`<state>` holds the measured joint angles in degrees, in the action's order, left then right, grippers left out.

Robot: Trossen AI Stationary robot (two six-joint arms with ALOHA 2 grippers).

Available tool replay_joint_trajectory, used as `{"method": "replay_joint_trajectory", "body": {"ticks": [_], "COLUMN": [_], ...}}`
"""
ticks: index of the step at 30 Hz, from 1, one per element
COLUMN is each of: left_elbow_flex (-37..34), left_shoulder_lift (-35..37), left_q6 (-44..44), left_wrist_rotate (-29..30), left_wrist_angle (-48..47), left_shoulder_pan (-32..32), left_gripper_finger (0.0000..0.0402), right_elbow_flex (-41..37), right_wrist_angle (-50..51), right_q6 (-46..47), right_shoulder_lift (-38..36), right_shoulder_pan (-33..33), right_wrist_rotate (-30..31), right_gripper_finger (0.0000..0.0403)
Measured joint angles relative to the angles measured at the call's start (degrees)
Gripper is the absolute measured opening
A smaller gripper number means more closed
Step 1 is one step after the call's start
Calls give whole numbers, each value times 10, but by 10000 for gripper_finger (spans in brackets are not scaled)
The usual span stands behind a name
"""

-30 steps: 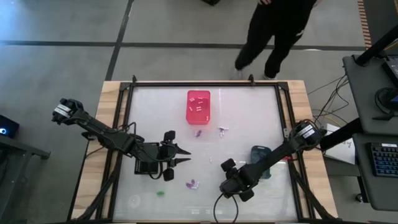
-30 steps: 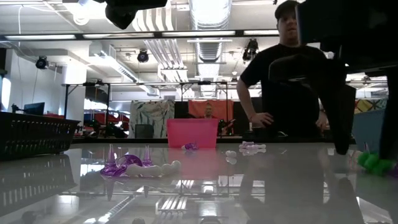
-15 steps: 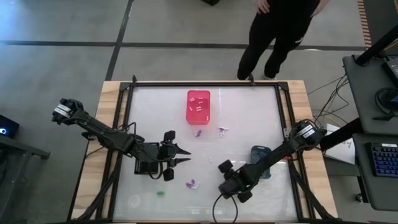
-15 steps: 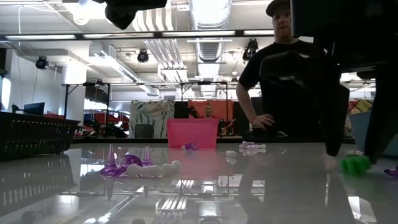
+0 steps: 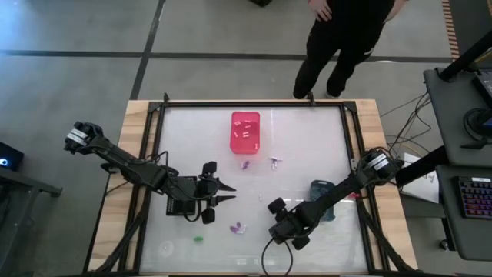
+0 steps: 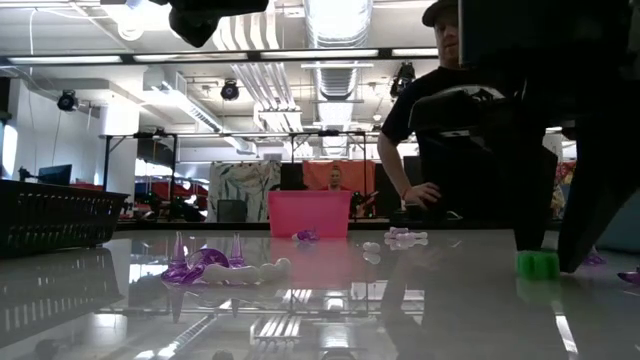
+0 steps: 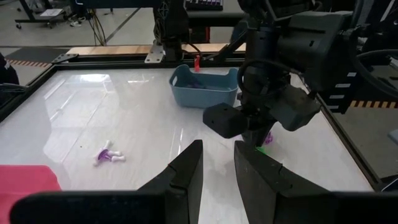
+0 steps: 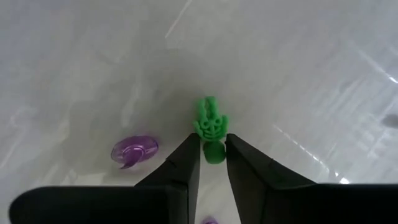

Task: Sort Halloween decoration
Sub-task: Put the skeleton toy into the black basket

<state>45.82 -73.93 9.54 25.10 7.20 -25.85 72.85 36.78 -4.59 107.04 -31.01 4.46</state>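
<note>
A small green Halloween decoration piece [image 8: 211, 127] stands on the white table between the fingers of my right gripper [image 8: 211, 149], which is shut on it at the near middle of the table [image 5: 275, 206]. A purple piece [image 8: 134, 151] lies close beside it. More purple pieces [image 5: 238, 228] [image 5: 246, 164] and green ones [image 5: 207, 218] lie scattered on the table. My left gripper [image 5: 229, 192] hovers at the left over the table, its fingers a little apart and nothing between them. My right gripper pinches the green piece's lower stub [image 8: 213, 153] between its two fingertips. The fingers come steeply from above, slanting. The piece [image 6: 537, 264] stands with its bottom on the table.
A pink bin [image 5: 245, 131] with pale pieces inside stands at the far middle. A grey-blue bin [image 5: 323, 196] sits just right of my right gripper. A person stands beyond the table's far edge [image 5: 346, 38].
My right gripper's fingers have closed in on the green piece and the wrist has tipped a little. The piece has slid a short way toward the table's left along the surface. My left arm has kept still.
</note>
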Motion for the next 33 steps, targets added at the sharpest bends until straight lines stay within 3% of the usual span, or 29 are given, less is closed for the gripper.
{"method": "replay_joint_trajectory", "body": {"ticks": [7, 15, 21, 26, 33], "left_elbow_flex": [0, 4, 13, 13, 13], "left_shoulder_lift": [0, 1, 18, 43, 74], "left_q6": [0, 0, -14, -20, -45], "left_wrist_rotate": [0, 0, 1, 57, 131], "left_wrist_angle": [1, 4, 7, 8, 5], "left_shoulder_pan": [0, -1, -23, -54, -108], "left_gripper_finger": [75, 75, 75, 75, 75], "right_elbow_flex": [-17, -4, 6, 6, 6], "right_wrist_angle": [-19, -9, -15, -49, -187], "right_q6": [19, 15, 15, -14, -77], "right_shoulder_lift": [-2, -3, -15, -27, -28], "right_shoulder_pan": [9, 17, 40, 68, 130], "right_wrist_rotate": [-5, 1, 4, 23, 36], "right_gripper_finger": [63, 17, 15, 14, 13]}}
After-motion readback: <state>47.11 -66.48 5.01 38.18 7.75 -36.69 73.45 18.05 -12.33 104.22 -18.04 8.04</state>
